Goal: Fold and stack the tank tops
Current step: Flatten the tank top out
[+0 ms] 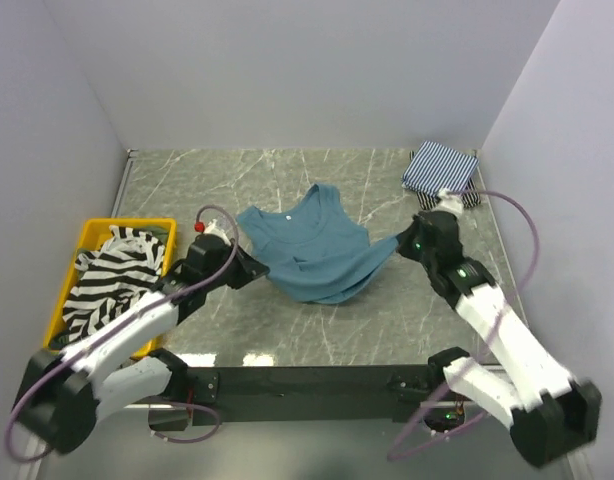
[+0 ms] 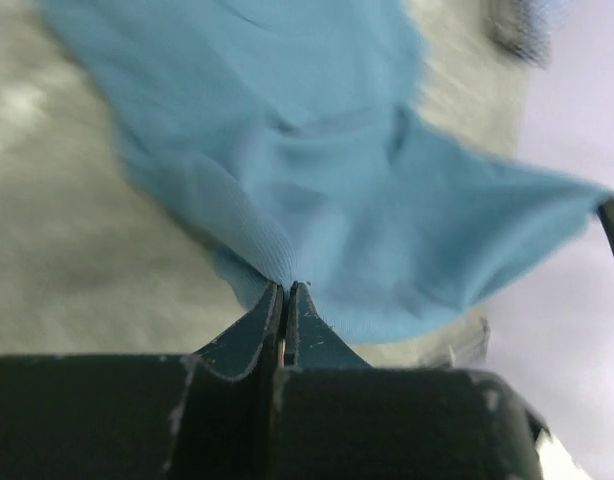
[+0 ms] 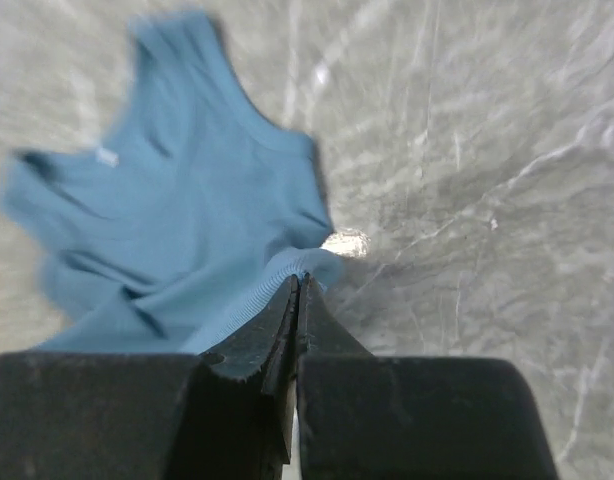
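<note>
The teal-blue tank top [image 1: 312, 250] lies mid-table, straps toward the back, its hem lifted between both grippers. My left gripper [image 1: 262, 268] is shut on the hem's left corner; the left wrist view shows the gripper [image 2: 287, 287] pinching the teal cloth [image 2: 317, 160]. My right gripper [image 1: 399, 243] is shut on the hem's right corner; the right wrist view shows the gripper [image 3: 302, 280] pinching the ribbed edge of the top [image 3: 177, 230]. The black-and-white striped top [image 1: 112, 280] lies heaped in the yellow bin [image 1: 65, 285]. The folded pinstriped top [image 1: 440, 167] sits at the back right. The olive-green top is in the yellow bin too.
The yellow bin stands at the table's left edge. Grey walls close in on the left, back and right sides. The marble tabletop [image 1: 367, 320] shows in front of the teal top, with the black front rail [image 1: 307, 380] at the near edge.
</note>
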Controlling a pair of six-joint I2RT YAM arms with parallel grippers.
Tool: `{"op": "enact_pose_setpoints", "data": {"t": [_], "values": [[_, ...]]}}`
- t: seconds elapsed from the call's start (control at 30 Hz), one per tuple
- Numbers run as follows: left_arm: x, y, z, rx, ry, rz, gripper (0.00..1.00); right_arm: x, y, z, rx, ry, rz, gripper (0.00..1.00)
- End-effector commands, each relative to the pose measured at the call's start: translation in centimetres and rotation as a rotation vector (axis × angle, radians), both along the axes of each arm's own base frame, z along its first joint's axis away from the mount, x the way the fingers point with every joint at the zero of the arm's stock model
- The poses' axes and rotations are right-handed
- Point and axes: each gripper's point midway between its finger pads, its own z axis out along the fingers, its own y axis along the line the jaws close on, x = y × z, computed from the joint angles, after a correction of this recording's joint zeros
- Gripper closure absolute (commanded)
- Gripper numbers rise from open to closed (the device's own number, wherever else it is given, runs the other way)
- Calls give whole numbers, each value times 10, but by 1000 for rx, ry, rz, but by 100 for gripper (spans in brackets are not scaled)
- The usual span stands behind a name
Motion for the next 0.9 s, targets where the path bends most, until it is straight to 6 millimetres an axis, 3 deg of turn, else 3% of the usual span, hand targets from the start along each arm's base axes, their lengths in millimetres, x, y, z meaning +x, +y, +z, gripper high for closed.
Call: {"op": "enact_pose_setpoints", "data": {"t": [0.0,0.07,0.1,0.17,0.2,0.3,0.37,0.47,0.5,0.57,0.67,0.73,0.8,0.87], "values": [[35,0,-26,-39,53,16,99,35,12,-41,-53,122,16,100],[56,7,-55,-55,113,56,99,53,17,-55,-75,169,17,100],[61,8,-63,-59,134,54,93,60,20,-82,-99,243,23,100],[76,3,-69,-82,149,24,79,70,22,-95,-112,279,22,100],[81,2,-67,-84,137,20,66,76,24,-104,-115,301,20,100],[88,4,-43,-78,48,20,48,86,14,-112,-107,311,-23,98],[85,10,-28,-51,-12,33,44,92,8,-114,-88,314,-39,99],[67,17,-29,0,-16,32,45,95,-3,-119,-50,324,-63,99],[54,20,-41,24,14,29,47,96,-8,-119,-40,324,-80,100],[41,19,-42,66,-3,35,47,93,-6,-119,-15,316,-72,96],[12,8,-56,98,22,-12,58,84,-3,-110,16,286,-60,86],[-5,0,-67,137,40,-37,69,78,0,-95,42,238,-48,73],[-11,-4,-71,176,45,-38,72,68,3,-86,51,206,-34,63],[-23,-5,-89,258,89,-53,74,60,5,-85,36,206,-28,61]]}}
